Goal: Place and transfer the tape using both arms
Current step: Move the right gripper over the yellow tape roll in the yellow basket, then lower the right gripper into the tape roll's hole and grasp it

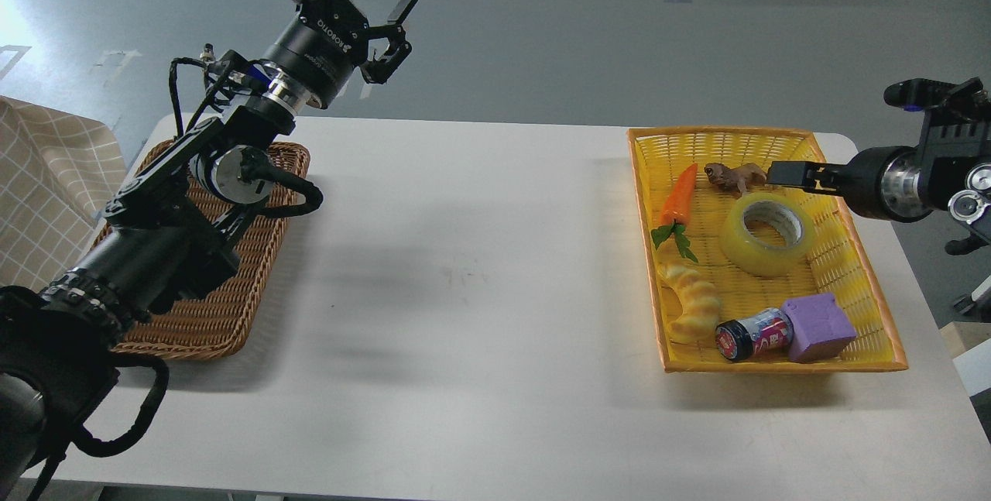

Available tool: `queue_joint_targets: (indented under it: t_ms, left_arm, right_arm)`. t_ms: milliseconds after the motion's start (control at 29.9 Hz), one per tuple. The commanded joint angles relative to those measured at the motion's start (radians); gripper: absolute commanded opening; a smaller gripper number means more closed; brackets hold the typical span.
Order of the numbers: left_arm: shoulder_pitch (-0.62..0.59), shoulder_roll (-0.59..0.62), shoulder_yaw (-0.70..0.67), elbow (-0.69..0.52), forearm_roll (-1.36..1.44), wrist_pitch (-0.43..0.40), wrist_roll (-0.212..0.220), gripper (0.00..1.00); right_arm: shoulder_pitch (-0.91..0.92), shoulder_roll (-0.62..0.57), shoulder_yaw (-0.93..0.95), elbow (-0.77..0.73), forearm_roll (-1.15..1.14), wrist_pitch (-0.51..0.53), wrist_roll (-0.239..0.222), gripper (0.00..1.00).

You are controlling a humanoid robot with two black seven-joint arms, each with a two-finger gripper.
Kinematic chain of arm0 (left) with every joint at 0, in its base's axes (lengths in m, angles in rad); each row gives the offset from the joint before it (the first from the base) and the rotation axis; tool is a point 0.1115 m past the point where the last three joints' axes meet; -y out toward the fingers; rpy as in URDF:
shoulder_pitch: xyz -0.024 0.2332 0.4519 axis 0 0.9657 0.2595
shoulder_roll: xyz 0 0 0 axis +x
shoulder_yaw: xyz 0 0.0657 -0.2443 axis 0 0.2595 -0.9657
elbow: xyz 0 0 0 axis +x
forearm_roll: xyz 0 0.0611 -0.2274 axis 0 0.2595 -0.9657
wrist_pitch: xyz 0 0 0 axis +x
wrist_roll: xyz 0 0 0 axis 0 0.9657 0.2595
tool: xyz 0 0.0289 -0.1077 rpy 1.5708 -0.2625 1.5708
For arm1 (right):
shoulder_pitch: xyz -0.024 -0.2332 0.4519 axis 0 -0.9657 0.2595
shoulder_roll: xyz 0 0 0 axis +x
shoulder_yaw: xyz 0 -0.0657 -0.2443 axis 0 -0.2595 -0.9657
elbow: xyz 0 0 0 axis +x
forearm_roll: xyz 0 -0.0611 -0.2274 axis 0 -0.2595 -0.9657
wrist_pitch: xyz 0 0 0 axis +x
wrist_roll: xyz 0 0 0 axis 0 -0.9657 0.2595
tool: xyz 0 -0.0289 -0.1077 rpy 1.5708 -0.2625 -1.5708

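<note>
The tape (749, 252), a thick yellowish translucent roll with a whitish core, lies flat in the yellow basket (867, 284) at the right of the table. My right gripper (782, 173) reaches in from the right, just above the tape's far edge and pointing left. It shows edge-on as one slim dark bar, so its fingers cannot be told apart. My left gripper (364, 13) is raised high above the table's far left, its fingers spread open and empty.
The yellow basket also holds an orange carrot toy (680, 195), a brown animal figure (732, 176), a pale ridged croissant toy (690, 301), a small dark jar (752, 335) and a purple block (819, 327). A brown wicker tray (209, 307) lies under my left arm. Checked cloth (46, 191) lies at the far left.
</note>
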Motion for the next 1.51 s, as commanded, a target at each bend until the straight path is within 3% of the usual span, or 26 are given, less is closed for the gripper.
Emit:
queue_joint_targets:
  t_ms: [0,368,569,836,937,1472]
  left_arm:
    - [0.0,0.0,0.0,0.0,0.0,0.0,0.0,0.98]
    - [0.0,0.0,0.0,0.0,-0.002,0.0,0.0,0.98]
    - [0.002,0.0,0.0,0.0,-0.002,0.0,0.0,0.98]
    - [0.003,0.002,0.0,0.0,-0.002,0.0,0.0,0.98]
    - [0.003,0.002,0.0,0.0,-0.002,0.0,0.0,0.98]
    - [0.005,0.003,0.0,0.0,-0.002,0.0,0.0,0.98]
  right_arm:
    - [-0.003,-0.001,-0.01,-0.002,-0.003,0.0,-0.001,0.97]
    - [-0.025,0.0,-0.022,-0.059,-0.003,0.0,-0.001,0.93]
    - [-0.035,0.002,-0.022,-0.062,-0.002,0.0,0.001,0.79]
    - [-0.046,0.006,-0.022,-0.099,-0.002,0.0,0.001,0.78]
    - [-0.045,0.012,-0.022,-0.126,0.003,0.0,0.003,0.72]
    - [-0.057,0.048,-0.022,-0.132,0.003,0.0,0.003,0.71]
